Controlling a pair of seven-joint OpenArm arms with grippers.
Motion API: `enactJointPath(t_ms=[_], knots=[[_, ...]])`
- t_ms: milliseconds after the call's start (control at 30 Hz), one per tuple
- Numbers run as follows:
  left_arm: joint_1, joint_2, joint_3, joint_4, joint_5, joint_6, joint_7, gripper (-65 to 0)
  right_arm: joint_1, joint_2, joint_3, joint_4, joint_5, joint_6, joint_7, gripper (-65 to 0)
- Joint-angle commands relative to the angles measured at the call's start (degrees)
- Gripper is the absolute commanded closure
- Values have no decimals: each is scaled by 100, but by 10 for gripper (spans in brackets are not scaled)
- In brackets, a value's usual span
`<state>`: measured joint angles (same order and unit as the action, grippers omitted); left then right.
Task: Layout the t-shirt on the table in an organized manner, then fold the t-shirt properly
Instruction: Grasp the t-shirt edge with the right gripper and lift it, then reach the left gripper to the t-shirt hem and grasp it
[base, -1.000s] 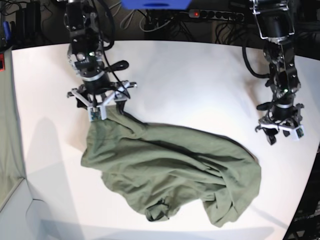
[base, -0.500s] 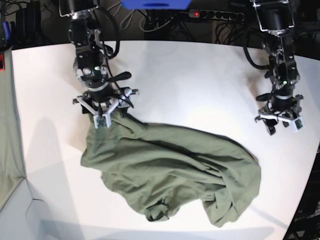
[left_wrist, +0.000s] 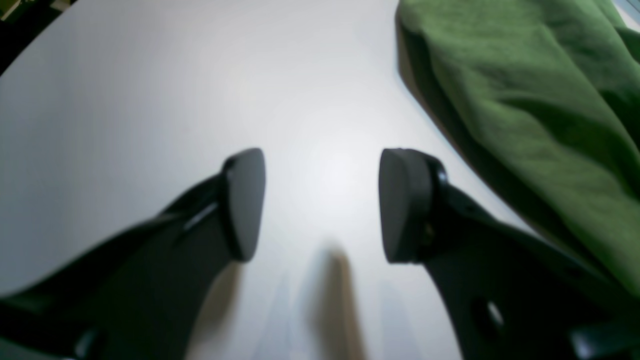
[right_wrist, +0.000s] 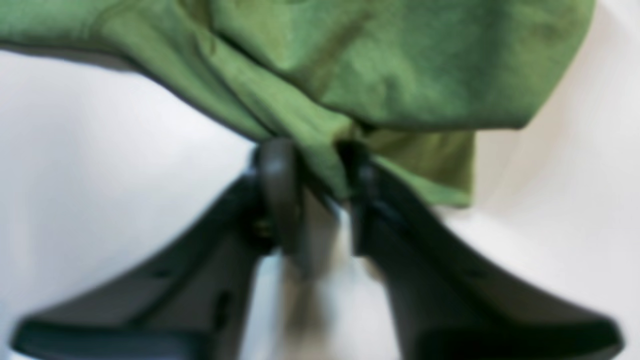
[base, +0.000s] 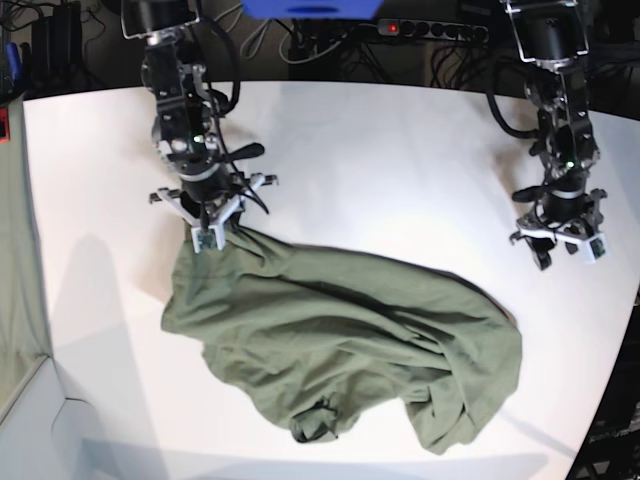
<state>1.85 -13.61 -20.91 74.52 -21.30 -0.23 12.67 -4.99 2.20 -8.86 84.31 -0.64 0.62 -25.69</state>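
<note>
A crumpled olive-green cotton t-shirt (base: 340, 345) lies mid-way across the wide white table (base: 400, 160), its upper corner clamped in the right hand (base: 212, 232); the left hand (base: 560, 248) hovers well apart, fingers spread, holding nothing.

Right wrist view is smeared — the fingers (right_wrist: 280, 190) and the pinched fold of shirt (right_wrist: 320, 150) read only as soft shapes, and the shirt runs off the top edge. Left wrist view cuts the shirt (left_wrist: 540, 100) at the top and right. From the base, the label is not visible — and the table (base: 400, 150) is clipped at the bottom and right.
</note>
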Motion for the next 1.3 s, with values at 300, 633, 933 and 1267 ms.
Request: enactJointPath(t_ms=[300,633,933,1267], knots=[[119,-68,-235,183,-28,-25,-128,-349,-498,31,-15,1982,34,12,-46,0],[611,-68,-569,253,-37,-43,-137,-348,-648,-4,-235,3318,34,12,455,0],[1033,11,-586,711,-37,-43,-111,-348,-252,-268,-208,3318,34,-14,930,0],[-22,407,20,-46,-28,-43,-137,-348,-841,-268,-208,3239,25,-14,974,0]])
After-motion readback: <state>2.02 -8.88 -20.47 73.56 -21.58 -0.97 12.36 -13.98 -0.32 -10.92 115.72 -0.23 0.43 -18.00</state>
